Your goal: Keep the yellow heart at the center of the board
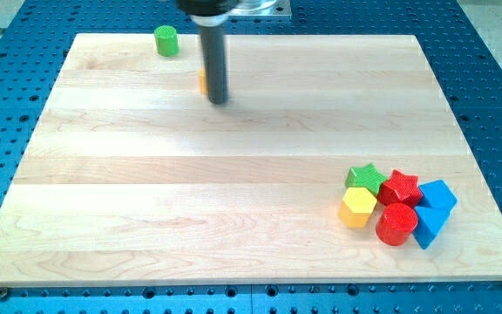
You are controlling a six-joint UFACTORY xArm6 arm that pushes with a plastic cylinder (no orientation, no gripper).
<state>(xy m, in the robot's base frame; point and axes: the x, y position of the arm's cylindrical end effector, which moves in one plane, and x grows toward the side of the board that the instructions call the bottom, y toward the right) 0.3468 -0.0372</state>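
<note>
My tip (219,100) rests on the wooden board (234,192) near the view's top, left of the middle. A small yellow-orange block (202,81) shows as a thin sliver at the rod's left edge. The rod hides most of it, so I cannot make out its shape. The tip looks to be touching it or just in front of it. No other block lies near the tip.
A green cylinder (166,40) stands at the board's top left edge. At the bottom right a tight cluster holds a green star (366,177), a red star (400,187), a yellow hexagon (357,207), a red cylinder (396,224) and two blue blocks (437,197) (428,226).
</note>
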